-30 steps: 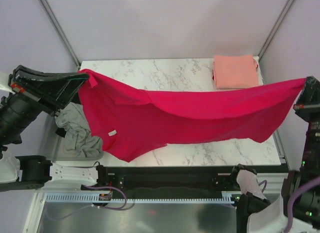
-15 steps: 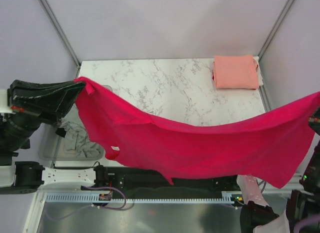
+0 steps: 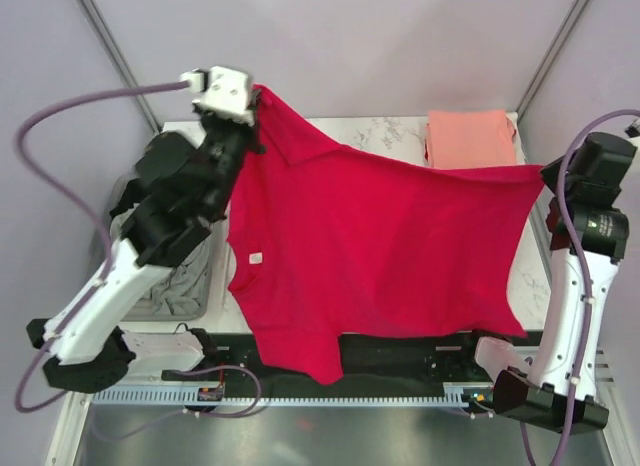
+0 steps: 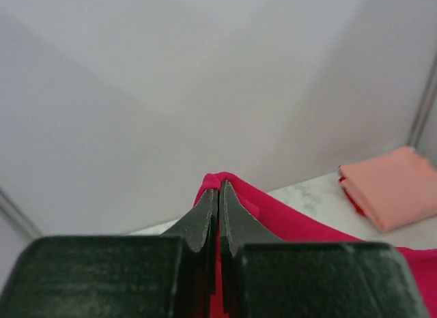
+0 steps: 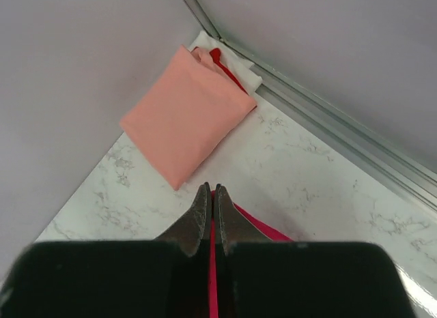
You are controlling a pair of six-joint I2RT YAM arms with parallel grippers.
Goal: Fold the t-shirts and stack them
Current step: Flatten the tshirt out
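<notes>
both arms have swung down and inward in the last second; the red t-shirt (image 3: pixel 380 246) went from a low sagging band across the table (image 3: pixel 385 133) to a spread sheet held high, hem dangling toward the near edge; left gripper (image 3: pixel 256 104) jaws fully closed, pinching one top corner; right gripper (image 3: pixel 542 176) clamped the same way on the other; folded salmon pink t-shirt (image 3: pixel 470 138) sits at the far right corner; reads as setup for a lay-flat, fold not yet started
</notes>
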